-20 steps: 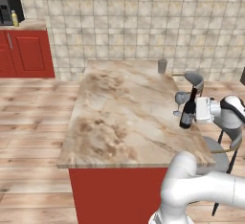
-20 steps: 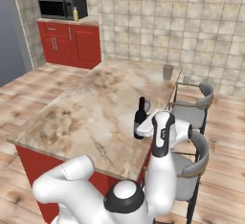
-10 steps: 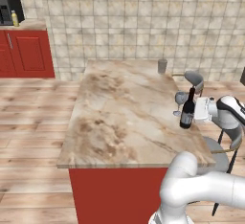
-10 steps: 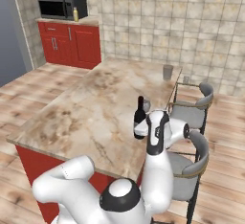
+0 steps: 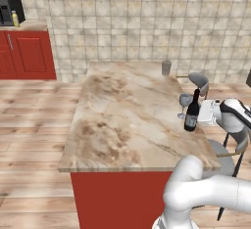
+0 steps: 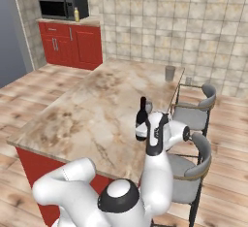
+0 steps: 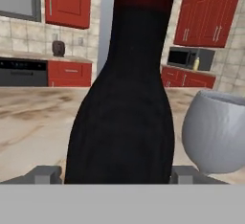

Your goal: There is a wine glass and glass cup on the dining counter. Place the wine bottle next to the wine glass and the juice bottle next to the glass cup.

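The gripper (image 5: 202,114) is clamped around the body of the wine bottle (image 5: 191,112), its fingertips (image 7: 46,174) on either side of the dark glass. The bottle stands upright on the dining counter (image 5: 127,113), near its right edge, just beside the wine glass (image 5: 186,101). The glass cup (image 5: 166,67) sits well apart at the far end. The counter's marbled beige top sits on a red base; the juice bottle (image 6: 76,14) stands by the microwave (image 6: 60,6) across the room.
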Robot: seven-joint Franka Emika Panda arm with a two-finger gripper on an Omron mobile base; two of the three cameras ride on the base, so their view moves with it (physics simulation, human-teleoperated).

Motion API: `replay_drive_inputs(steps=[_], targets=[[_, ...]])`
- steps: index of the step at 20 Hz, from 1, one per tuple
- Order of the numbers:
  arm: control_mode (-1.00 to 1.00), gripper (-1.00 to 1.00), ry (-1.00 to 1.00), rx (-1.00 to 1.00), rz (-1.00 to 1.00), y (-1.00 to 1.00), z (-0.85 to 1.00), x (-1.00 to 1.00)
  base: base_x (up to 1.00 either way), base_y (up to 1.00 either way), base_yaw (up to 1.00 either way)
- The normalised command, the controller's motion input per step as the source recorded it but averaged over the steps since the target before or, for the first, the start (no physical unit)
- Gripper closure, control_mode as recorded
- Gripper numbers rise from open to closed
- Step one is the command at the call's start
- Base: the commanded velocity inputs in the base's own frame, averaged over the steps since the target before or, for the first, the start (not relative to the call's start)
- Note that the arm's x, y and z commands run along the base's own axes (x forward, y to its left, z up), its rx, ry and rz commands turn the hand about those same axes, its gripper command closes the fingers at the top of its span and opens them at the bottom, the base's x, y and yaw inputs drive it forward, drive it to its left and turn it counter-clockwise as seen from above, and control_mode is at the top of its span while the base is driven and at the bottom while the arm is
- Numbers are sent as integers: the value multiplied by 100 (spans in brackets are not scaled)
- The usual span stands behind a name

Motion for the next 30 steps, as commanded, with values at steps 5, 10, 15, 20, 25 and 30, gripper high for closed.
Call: replay_drive_inputs(steps=[5, 10, 15, 20, 25, 30], targets=[[-100, -100, 0, 0, -5, -19, -6, -5, 0, 0, 0], [-100, -100, 2, 0, -4, -21, -6, -15, 0, 0, 0], [-100, -100, 0, 0, -3, -10, -5, -21, 0, 0, 0], [-100, -100, 1, 0, -3, -3, -3, -20, 0, 0, 0], [-100, -100, 0, 0, -8, -20, 2, -38, 0, 0, 0], [-100, -100, 10, 0, -16, -6, 15, -43, 0, 0, 0]])
